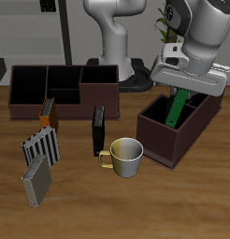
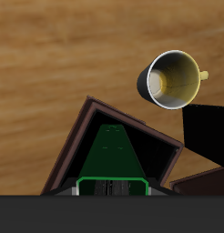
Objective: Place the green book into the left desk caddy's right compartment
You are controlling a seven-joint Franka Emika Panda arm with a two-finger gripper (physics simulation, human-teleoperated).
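Observation:
The green book [image 1: 175, 109] hangs tilted from my gripper [image 1: 181, 91], which is shut on its upper end. Its lower end dips inside the large square section [image 1: 162, 121] of the right desk caddy [image 1: 154, 140], the dark brown one standing diagonally. I cannot tell whether the book touches the floor of that section. In the wrist view the green book [image 2: 111, 155] runs from my gripper [image 2: 110, 186] down into the caddy's dark compartment [image 2: 150, 150], between its brown walls [image 2: 76, 136].
A pale mug [image 1: 126, 157] [image 2: 173, 77] stands just in front of the caddy. A black book [image 1: 98, 129] [image 2: 207, 132] stands upright beside it. A striped book and a plain grey book stand nearer the front. A second brown caddy [image 1: 61, 87] sits square-on farther back.

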